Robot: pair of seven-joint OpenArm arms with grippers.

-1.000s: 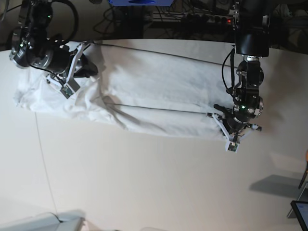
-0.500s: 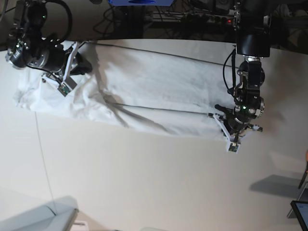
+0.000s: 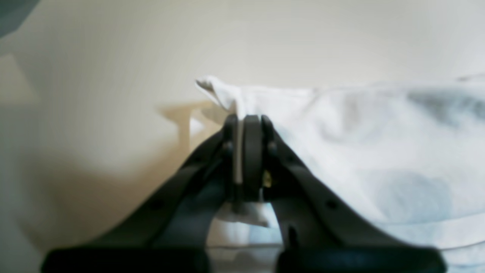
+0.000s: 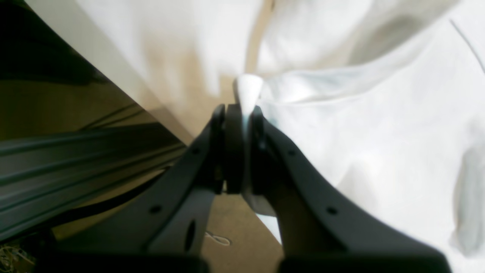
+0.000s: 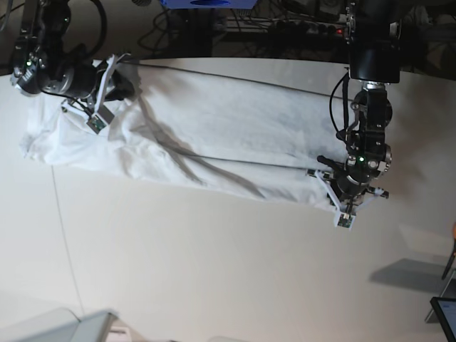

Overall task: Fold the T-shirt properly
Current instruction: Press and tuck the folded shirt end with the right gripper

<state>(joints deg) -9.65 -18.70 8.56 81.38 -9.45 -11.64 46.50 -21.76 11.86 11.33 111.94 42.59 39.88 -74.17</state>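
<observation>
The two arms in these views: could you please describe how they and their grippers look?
Both are black. The left gripper and right gripper have slim, matte black fingers with small round holes. From the base view, green indicator lights glow, a black cable loops alongside, and white brackets sit near the wrists.

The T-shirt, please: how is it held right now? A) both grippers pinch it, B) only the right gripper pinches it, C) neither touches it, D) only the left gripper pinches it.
A: the left gripper and the right gripper are each shut on a fold of the T-shirt.
</observation>
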